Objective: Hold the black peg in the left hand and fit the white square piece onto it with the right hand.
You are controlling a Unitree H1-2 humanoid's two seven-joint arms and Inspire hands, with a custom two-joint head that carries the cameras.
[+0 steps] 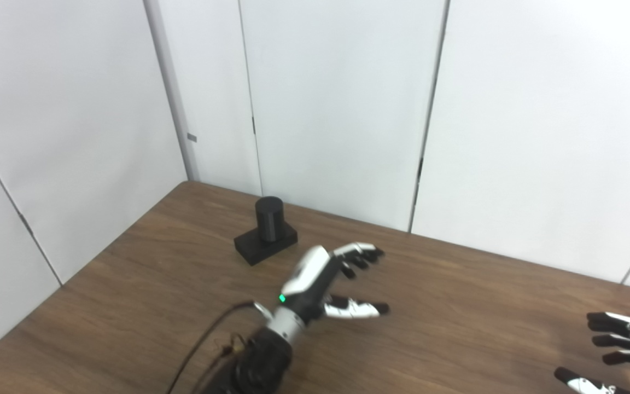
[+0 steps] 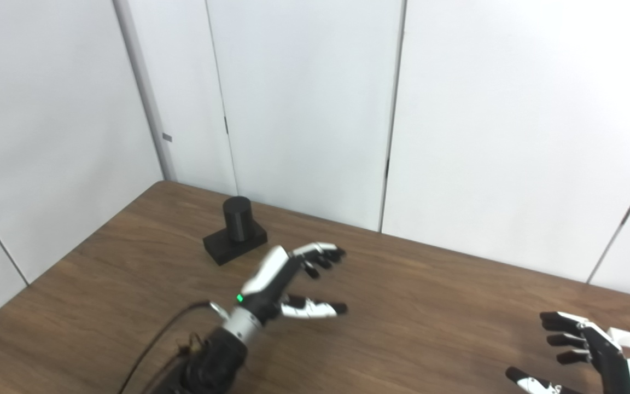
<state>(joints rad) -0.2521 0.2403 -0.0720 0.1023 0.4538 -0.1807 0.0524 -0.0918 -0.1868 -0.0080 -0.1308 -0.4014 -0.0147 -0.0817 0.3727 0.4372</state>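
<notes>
The black peg [image 1: 269, 219], a round post on a square black base [image 1: 264, 244], stands upright on the brown table [image 1: 457, 306] near its far left part. My left hand [image 1: 326, 282] is open and empty, held over the table a little to the right of and nearer than the peg, not touching it. My right hand [image 1: 618, 353] is open and empty at the lower right edge of the view, partly cut off. It also shows in the right eye view [image 2: 583, 353]. The white square piece is partly in view at the lower right edge, beside my right hand.
White wall panels [image 1: 337, 109] rise right behind the table's far edge and along its left side. A black cable [image 1: 205, 339] runs along my left forearm. The table's left edge [image 1: 74, 276] runs diagonally toward the near left.
</notes>
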